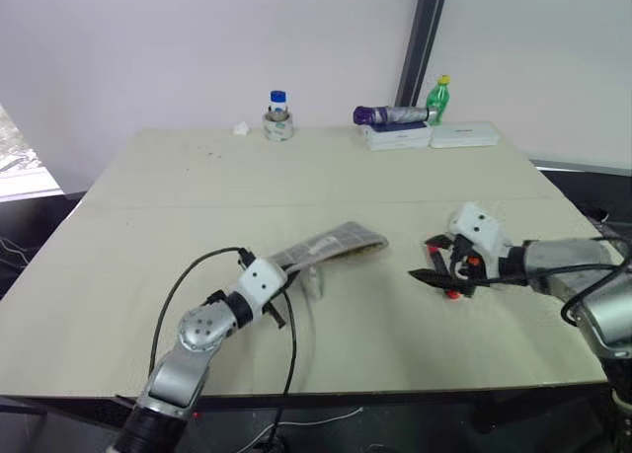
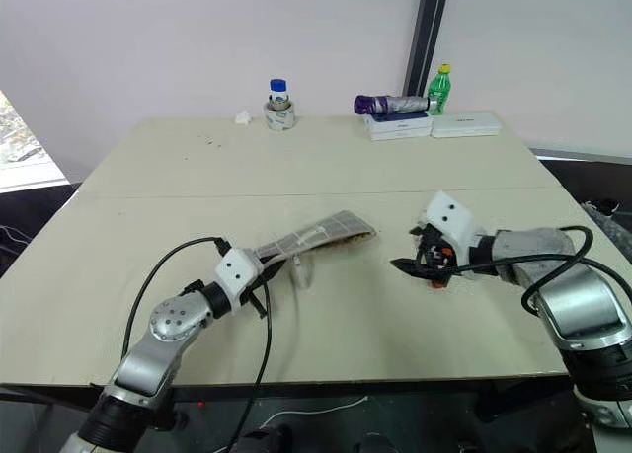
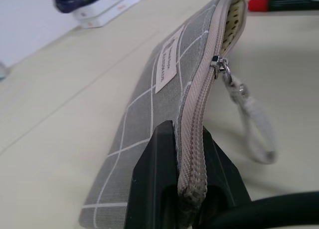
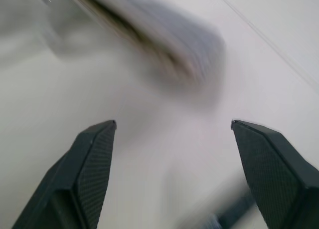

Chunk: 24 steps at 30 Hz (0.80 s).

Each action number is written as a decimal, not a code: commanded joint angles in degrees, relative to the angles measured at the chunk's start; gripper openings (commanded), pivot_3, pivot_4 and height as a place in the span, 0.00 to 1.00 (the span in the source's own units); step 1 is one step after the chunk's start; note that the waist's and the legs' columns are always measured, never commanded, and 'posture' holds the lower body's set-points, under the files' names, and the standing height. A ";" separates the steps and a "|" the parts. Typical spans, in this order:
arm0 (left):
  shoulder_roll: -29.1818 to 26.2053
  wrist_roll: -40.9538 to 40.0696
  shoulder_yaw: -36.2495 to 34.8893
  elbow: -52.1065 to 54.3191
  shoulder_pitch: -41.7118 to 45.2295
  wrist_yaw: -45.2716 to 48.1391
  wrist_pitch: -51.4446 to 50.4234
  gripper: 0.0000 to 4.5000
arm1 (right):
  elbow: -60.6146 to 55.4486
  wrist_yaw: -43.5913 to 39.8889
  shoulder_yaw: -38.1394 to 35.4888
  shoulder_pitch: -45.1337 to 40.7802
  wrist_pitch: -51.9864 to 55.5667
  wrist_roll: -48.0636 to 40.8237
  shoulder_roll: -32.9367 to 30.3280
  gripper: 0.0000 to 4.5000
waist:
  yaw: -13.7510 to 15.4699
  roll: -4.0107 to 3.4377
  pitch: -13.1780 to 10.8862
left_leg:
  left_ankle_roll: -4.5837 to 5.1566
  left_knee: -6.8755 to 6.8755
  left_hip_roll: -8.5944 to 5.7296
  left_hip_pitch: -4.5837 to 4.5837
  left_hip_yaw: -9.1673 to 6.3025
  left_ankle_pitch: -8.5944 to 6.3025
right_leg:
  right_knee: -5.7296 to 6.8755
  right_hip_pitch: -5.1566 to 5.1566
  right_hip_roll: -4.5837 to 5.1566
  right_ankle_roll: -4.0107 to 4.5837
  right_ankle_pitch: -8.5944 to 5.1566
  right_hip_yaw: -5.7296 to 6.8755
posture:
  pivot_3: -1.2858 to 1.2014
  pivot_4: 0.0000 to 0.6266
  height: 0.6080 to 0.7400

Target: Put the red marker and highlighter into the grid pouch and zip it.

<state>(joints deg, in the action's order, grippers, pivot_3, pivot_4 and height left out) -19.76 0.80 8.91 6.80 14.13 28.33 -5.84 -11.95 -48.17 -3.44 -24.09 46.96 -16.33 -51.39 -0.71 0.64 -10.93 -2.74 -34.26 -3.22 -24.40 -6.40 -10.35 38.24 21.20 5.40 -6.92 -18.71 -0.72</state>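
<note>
The grid pouch (image 1: 331, 244) lies near the middle of the surface (image 1: 296, 177), its near-left end pinched in the left gripper (image 3: 187, 189) jaws, zipper partly open. The right gripper (image 4: 172, 139), jaws spread and empty, hovers to its right beside the red marker (image 3: 286, 2).

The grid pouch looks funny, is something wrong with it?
The grid pouch isn't lying flat: the left claw pinches one end and holds it tilted off the table. Its zipper is only part shut, gaping at the far end. Nothing looks torn or spilled.
</note>
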 commanded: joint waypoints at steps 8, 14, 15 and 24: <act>0.91 0.33 -1.57 -0.72 1.68 -3.13 -0.53 0.00 | 8.83 11.65 -4.09 2.07 6.01 0.78 7.41 0.85 | 0.01 -0.01 0.00 | 0.00 0.04 -0.02 -0.02 0.03 0.00 | 0.04 0.06 0.00 0.00 0.00 -0.02 | 0.52 0.24 1.00; 1.17 0.26 -1.65 -0.94 1.96 -3.57 -0.43 0.00 | 7.47 12.48 -4.06 1.74 8.33 -0.51 7.86 0.41 | -0.02 -0.01 0.00 | 0.00 0.01 -0.02 0.00 0.02 0.00 | 0.04 0.01 -0.02 -0.02 0.01 -0.02 | 0.52 0.24 1.00; 1.22 0.24 -1.65 -0.98 1.99 -3.64 -0.40 0.00 | 7.07 12.45 -3.96 1.55 8.32 -0.63 7.67 0.29 | -0.03 -0.01 0.00 | 0.00 0.01 -0.02 0.00 0.02 0.00 | 0.04 0.01 -0.02 -0.02 0.01 -0.02 | 0.52 0.24 1.00; 1.21 0.07 -1.57 -1.26 2.07 -3.60 0.26 0.00 | -6.28 -0.06 -1.10 2.42 -2.07 -2.84 -1.01 0.07 | -0.08 -0.02 0.00 | 0.01 0.02 -0.02 -0.01 0.03 -0.01 | 0.03 0.02 -0.02 -0.03 0.01 -0.01 | 0.52 0.24 1.00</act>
<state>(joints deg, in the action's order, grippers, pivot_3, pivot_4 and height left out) -18.45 0.83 8.07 4.67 15.59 24.87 -6.71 -14.06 -45.47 -4.59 -21.15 46.89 -17.76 -51.14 -0.79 0.62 -10.93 -2.73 -34.24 -3.23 -24.42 -6.38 -10.36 38.26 21.23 5.37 -6.95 -18.70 -0.73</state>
